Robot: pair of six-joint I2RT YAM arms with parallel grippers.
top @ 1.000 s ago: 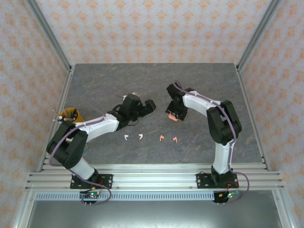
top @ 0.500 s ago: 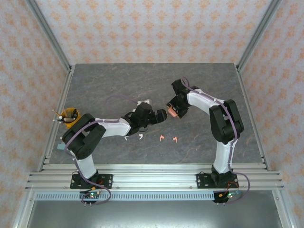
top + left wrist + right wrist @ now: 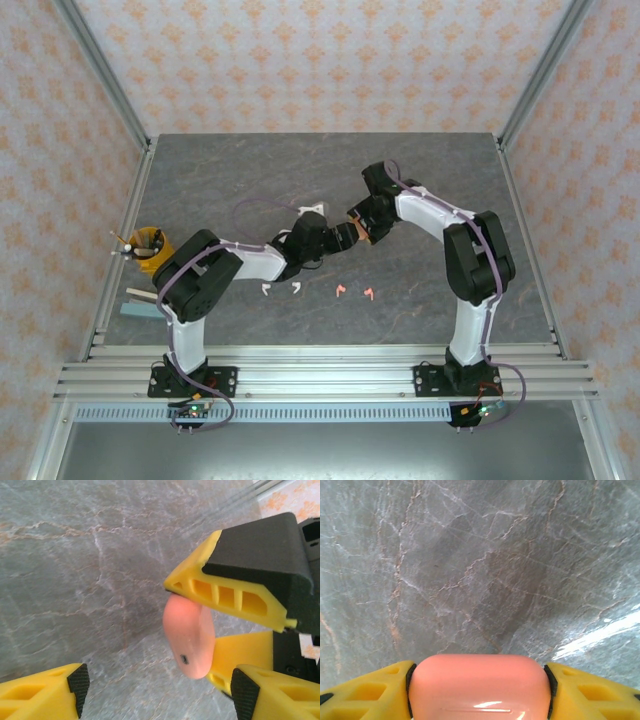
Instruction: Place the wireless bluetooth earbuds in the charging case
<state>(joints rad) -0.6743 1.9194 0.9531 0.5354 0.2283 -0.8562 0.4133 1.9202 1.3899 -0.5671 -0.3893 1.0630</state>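
Observation:
My right gripper [image 3: 363,229] is shut on a closed coral-pink charging case [image 3: 477,685], held off the dark stone table [image 3: 420,180]; its yellow fingers [image 3: 370,690] press on both ends. My left gripper [image 3: 345,237] is open and sits right against it. In the left wrist view the pink case [image 3: 189,635] hangs just ahead of the left gripper's [image 3: 160,692] spread fingertips [image 3: 76,682], touching neither. Two white earbuds [image 3: 266,290] [image 3: 297,288] and two coral-pink earbuds [image 3: 341,291] [image 3: 369,294] lie in a row on the table, nearer the arm bases.
A small white part of the arm shows just behind the left wrist. A yellow cup with pens [image 3: 147,243] stands at the left edge, with a pale blue item [image 3: 135,310] below it. Metal rails frame the table.
The left arm has swung right across the table until its open gripper meets the right gripper. The right gripper has shifted slightly with the pink case still held.

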